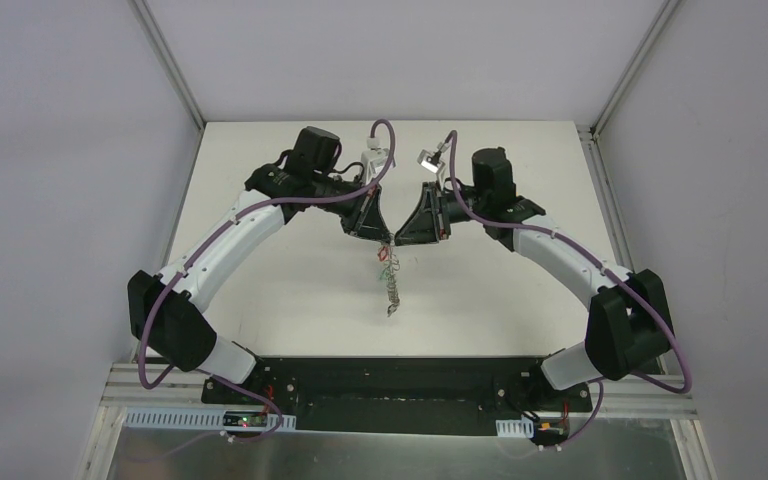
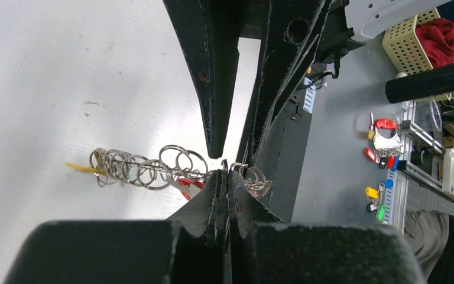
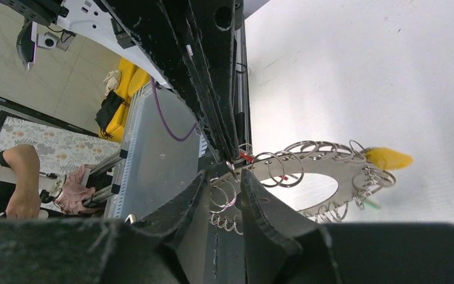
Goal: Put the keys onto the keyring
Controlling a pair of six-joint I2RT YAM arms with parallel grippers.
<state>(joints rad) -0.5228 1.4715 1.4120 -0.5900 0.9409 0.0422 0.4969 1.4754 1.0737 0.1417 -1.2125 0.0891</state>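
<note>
The left claw (image 2: 225, 177) is pressed together on the keyring (image 2: 148, 171), pinching its scalloped rim between the two fingertips, so that the ring stands out from the grip edge-on like a row of small wire loops. The right claw (image 3: 223, 173) meets it nose to nose at that same stretch of the keyring's rim. Its fingers (image 3: 266, 213) are spread, with a clear gap between them, and a few of the rim's loops sit in that gap. Whether either pad touches the metal I cannot tell. From the right wrist the keyring shows its flat grey band and wide hole, reaching away from both claws with the pale table visible through the hole. A yellow key (image 3: 388, 158) hangs at the end of the keyring farthest from the claws, its plastic head sticking out past the rim. A red key (image 2: 188, 186) lies against the keyring just beside the left claw's pinch. From the top camera the keyring (image 1: 390, 285) runs as a thin strip from the meeting point of the two claws toward the arm bases, over the middle of the table (image 1: 290, 290). It is too small there to tell whether its lower end rests on the surface or hangs free. Both arms arch in from either side of the keyring, with their wrists just above it.
</note>
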